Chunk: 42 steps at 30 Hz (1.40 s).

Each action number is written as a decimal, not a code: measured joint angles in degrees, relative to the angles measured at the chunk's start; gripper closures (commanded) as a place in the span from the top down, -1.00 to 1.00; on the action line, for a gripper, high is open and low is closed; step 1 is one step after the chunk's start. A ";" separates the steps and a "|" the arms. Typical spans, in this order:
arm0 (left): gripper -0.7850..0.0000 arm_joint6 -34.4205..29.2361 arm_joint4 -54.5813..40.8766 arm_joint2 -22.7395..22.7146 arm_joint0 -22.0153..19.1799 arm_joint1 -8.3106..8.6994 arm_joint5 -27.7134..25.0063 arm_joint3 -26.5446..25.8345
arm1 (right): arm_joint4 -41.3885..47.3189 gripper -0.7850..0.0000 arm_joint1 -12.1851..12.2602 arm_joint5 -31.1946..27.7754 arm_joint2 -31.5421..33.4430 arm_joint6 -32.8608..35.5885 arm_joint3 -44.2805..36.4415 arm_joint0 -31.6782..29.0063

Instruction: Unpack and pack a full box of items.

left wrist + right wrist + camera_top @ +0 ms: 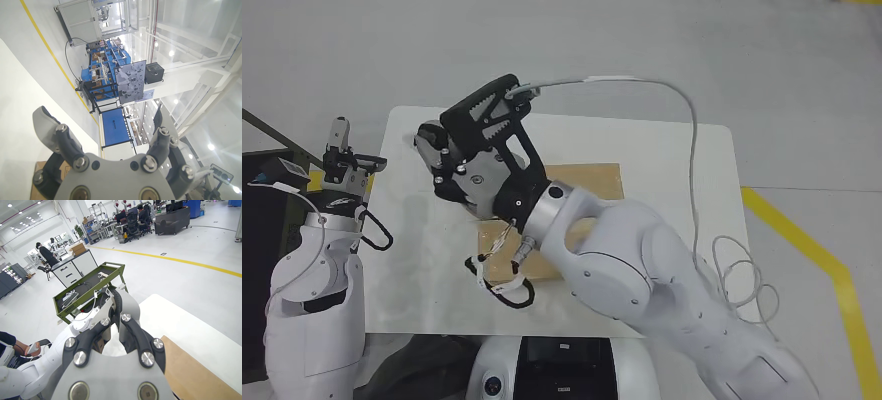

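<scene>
A brown cardboard box (pixel 594 184) lies in the middle of the white table (pixel 682 160), largely hidden beneath my right arm. Its flat top (pixel 189 370) shows just behind the right gripper; a corner (pixel 50 169) shows behind the left gripper's base. My right gripper (pixel 504 92) is raised above the table's far left part, off the box, fingers (pixel 121 302) pressed together with nothing between them (pixel 115 294). My left gripper (pixel 339 135) hangs beyond the table's left edge, wide open and empty (pixel 100 113), pointing out into the room.
A green cart (pixel 90 289) carrying cables and small devices stands off the table's left side, close to the left arm. A grey cable (pixel 682 110) arcs from the right wrist over the table's far right. Black strap loops (pixel 507 290) hang near the front edge.
</scene>
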 measured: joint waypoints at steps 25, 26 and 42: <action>1.00 0.00 0.00 0.00 0.00 0.00 0.00 0.00 | 0.17 -1.00 0.69 -3.08 7.03 -3.73 -3.44 -11.21; 1.00 0.00 0.00 0.00 0.00 0.00 0.00 0.00 | -0.41 -1.00 0.99 -3.41 7.51 -4.29 -4.48 -13.16; 1.00 0.00 0.00 0.00 0.00 0.00 0.00 0.00 | -0.32 -1.00 4.40 -9.27 18.76 -12.41 -15.11 -36.00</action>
